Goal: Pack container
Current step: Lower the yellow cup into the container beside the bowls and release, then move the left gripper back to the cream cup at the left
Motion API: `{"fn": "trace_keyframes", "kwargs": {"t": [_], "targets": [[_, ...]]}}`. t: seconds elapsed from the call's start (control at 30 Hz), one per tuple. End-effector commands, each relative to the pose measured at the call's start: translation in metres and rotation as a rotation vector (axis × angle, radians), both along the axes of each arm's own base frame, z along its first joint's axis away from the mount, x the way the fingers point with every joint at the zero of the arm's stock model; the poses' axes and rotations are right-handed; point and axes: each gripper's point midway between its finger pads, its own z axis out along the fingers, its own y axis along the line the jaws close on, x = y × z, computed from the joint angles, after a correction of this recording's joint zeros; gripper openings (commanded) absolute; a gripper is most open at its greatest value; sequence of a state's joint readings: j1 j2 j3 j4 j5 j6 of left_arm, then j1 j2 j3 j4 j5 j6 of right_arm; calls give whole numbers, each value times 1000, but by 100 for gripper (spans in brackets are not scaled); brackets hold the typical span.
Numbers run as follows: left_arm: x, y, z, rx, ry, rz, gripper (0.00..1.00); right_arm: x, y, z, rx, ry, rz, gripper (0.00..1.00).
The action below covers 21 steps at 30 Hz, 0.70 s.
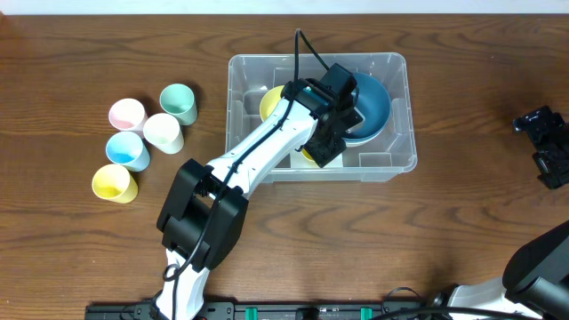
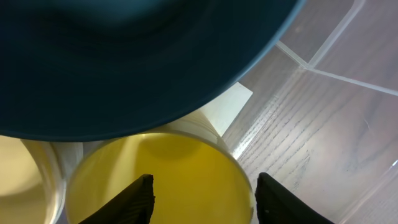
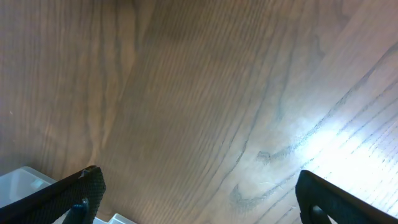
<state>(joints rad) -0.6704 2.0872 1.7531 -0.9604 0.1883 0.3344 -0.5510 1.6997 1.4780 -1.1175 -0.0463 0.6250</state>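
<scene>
The container [image 1: 384, 160] is seen on the desk [image 1: 80, 53], past the middle and slightly right. Its long axis runs left to right, with the open top facing up. A blue bowl [image 1: 372, 108] is lodged in its right half. A yellow cup [image 1: 305, 154] stands by the near wall, and another yellow vessel [image 1: 269, 100] is partly seen toward the far left corner.

The left arm is stretched from the near edge into the container, with the left tool [image 1: 324, 148] placed above the yellow cup. In the left wrist view its fingers [image 2: 205, 190] are held spread, with nothing pinched. The cup's mouth [image 2: 161, 168] is seen below and between them, and the bowl's inside [image 2: 124, 62] fills the upper part of that view.

The right tool [image 1: 544, 147] is kept at the desk's right edge, well apart from the container. It is also spread [image 3: 199, 190], with only bare wood beneath it.

Five cups are grouped on the desk left of the container: pink [image 1: 126, 114], green [image 1: 178, 102], white [image 1: 164, 132], light blue [image 1: 128, 150] and pale yellow [image 1: 114, 182].
</scene>
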Motion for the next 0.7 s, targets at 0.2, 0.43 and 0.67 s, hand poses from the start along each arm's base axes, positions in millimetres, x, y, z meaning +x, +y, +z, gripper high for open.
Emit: {"fn": "trace_keyframes", "kwargs": {"t": [0.2,0.43,0.67], "targets": [[0,1,32,-19,-56,-6,60,-1,-3,0,2,0,-21,99],[-2,7,100,-111,-187,4,65,-1,-3,0,2,0,-21,99],[17,55,150,-78,-345,235,65,-1,-3,0,2,0,-21,99]]}}
